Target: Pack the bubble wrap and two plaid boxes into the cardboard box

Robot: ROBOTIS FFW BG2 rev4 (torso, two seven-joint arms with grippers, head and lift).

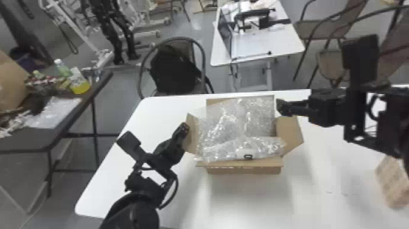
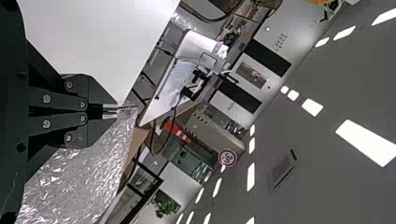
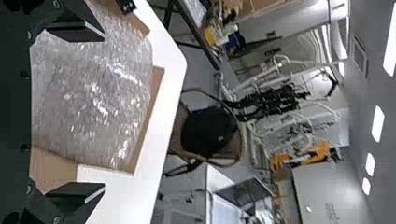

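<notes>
Left gripper (image 2: 111,110) clamped a flap (image 1: 191,140); right gripper (image 3: 103,112) gaped. Bubble wrap (image 1: 235,121) lay in the carton (image 1: 243,170), one plaid box (image 1: 392,184) outside.

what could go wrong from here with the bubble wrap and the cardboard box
The bubble wrap bulges over the front edge of the cardboard box, so it may spring up or slide off. With the wrap spread across the opening, the plaid box on the table might not fit in easily. The left gripper, jaws closed close to the wrap, could snag it.
</notes>
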